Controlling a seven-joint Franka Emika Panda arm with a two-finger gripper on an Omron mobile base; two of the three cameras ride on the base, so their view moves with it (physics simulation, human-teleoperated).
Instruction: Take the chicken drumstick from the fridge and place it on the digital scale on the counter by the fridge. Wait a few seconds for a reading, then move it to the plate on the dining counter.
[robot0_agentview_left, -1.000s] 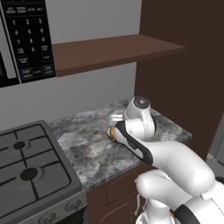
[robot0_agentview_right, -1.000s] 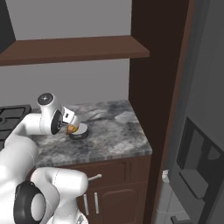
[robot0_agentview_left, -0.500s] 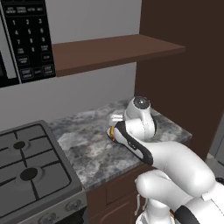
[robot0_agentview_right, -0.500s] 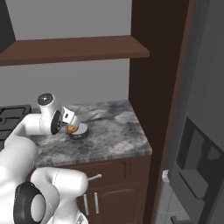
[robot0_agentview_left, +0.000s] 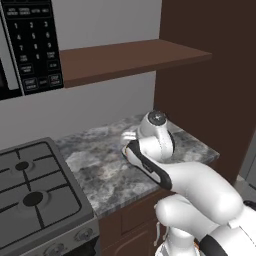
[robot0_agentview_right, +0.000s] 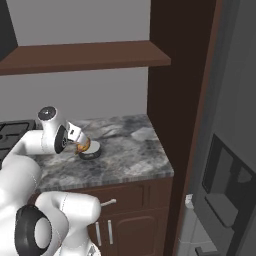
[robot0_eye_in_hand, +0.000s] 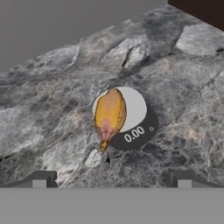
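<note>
The chicken drumstick (robot0_eye_in_hand: 109, 114) lies glossy and orange-brown on the round digital scale (robot0_eye_in_hand: 139, 127), whose dark display reads 0.00. The scale stands on the short grey-marbled counter (robot0_eye_in_hand: 183, 83). My gripper (robot0_eye_in_hand: 111, 180) hovers just above, open, its fingertips (robot0_eye_in_hand: 40, 178) spread wide apart and touching nothing. In the right base view the gripper (robot0_agentview_right: 80, 142) sits right over the drumstick (robot0_agentview_right: 82, 147) and the scale (robot0_agentview_right: 91, 152) on the counter (robot0_agentview_right: 135, 150). The fridge (robot0_agentview_right: 230, 150) stands to the right, with its door open.
A dark brown shelf (robot0_agentview_right: 90, 54) hangs over the counter. A gas stove (robot0_agentview_left: 35, 190) adjoins the counter on the left, with a microwave panel (robot0_agentview_left: 30, 45) above it. A tall dark brown cabinet side (robot0_agentview_right: 175, 100) stands between counter and fridge.
</note>
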